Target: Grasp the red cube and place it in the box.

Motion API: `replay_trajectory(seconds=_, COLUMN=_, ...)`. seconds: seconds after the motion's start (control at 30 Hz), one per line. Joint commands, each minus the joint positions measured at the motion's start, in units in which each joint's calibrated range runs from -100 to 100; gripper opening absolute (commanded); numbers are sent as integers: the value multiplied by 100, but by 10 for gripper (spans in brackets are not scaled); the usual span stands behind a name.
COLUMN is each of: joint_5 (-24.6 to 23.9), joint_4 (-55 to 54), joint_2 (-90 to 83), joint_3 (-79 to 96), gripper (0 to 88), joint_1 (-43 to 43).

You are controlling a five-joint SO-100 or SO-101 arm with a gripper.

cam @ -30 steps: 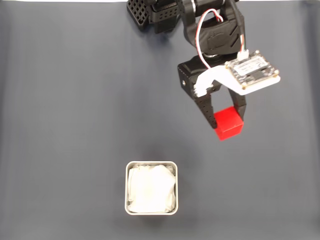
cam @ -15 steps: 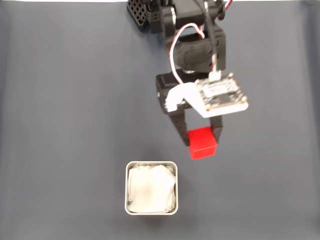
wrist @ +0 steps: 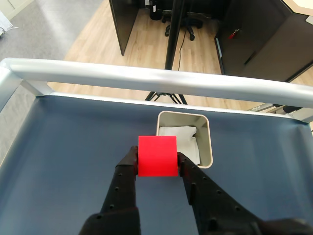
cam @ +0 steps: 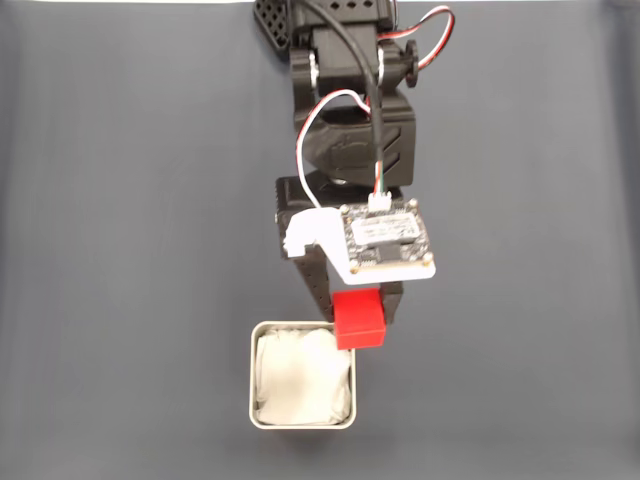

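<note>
In the fixed view my gripper (cam: 357, 318) hangs above the table, shut on the red cube (cam: 359, 319). The cube overlaps the upper right corner of the box (cam: 257, 340), a pale square container with a white wrinkled lining. The wrist view shows the red cube (wrist: 157, 155) pinched between the two black fingers (wrist: 125, 171) of my gripper (wrist: 156, 159). Just beyond it stands the box (wrist: 209, 147), its near left part hidden behind the cube.
The dark blue-grey table surface (cam: 130, 250) surrounds the box on all sides. A silver rail (wrist: 146, 78) runs along the table's far edge in the wrist view, with a wooden floor and dark furniture past it. The arm's base (cam: 320, 25) stands at the top centre of the fixed view.
The arm has swung left and down in the fixed view, carrying the red cube from the right of the table to the box's upper right corner. The box has not moved.
</note>
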Motion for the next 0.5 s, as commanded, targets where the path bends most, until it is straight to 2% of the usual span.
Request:
replay_trajectory(seconds=0.0, joint_5=-5, joint_4=-168, joint_2=111, joint_3=-401, gripper=56, joint_1=139)
replay_trajectory(seconds=0.47, joint_5=20, joint_4=-496, joint_2=848, joint_3=-857, gripper=55, joint_1=423)
